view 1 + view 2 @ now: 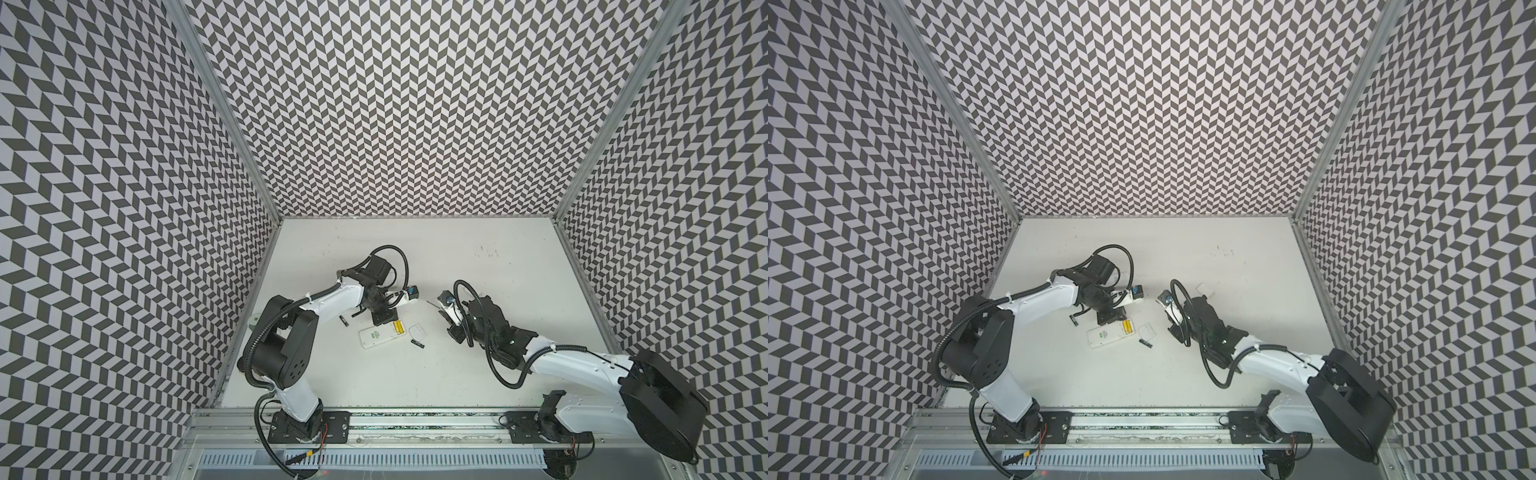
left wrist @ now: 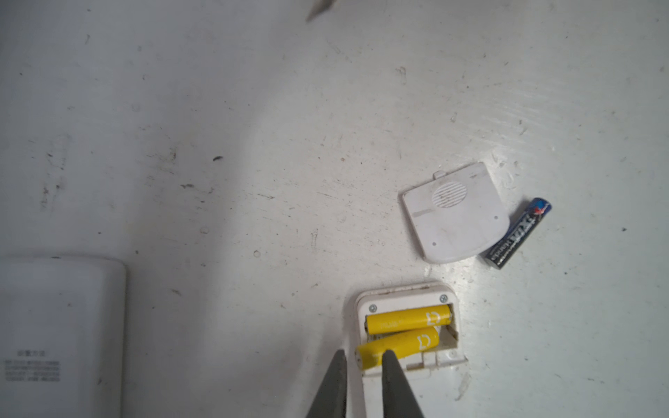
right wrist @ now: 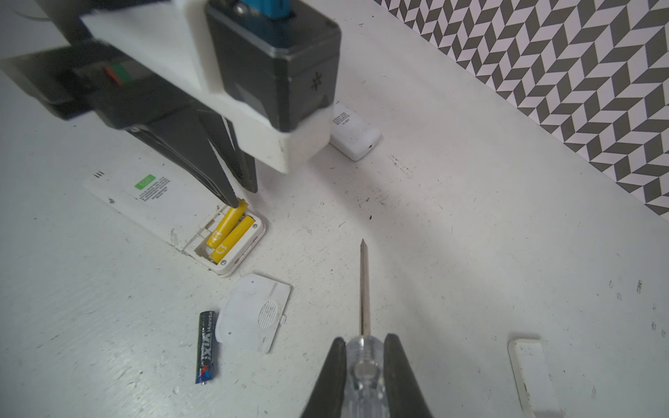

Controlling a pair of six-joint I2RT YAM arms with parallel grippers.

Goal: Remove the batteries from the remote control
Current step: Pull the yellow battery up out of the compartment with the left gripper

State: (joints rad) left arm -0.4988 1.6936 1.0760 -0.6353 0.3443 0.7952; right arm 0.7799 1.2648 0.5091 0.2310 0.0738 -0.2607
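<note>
Seemingly halfway: two black batteries (image 1: 417,343) are lying loose on the bench (image 1: 415,395), two yellow batteries (image 2: 409,318) are sitting in the open remote control (image 3: 119,195), one tilting up between the left claw (image 2: 364,356) jaws, grip unclear; the right claw (image 3: 363,347) is clamping the screwdriver (image 3: 364,289)

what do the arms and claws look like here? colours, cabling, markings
Left arm and right arm: white shells, black joints, a black ribbed hose looping along each. Left claw and right claw: dark grey fingers tapering to points. A dark camera box on a white bracket, with a blue plug, sits at the left wrist.
</note>
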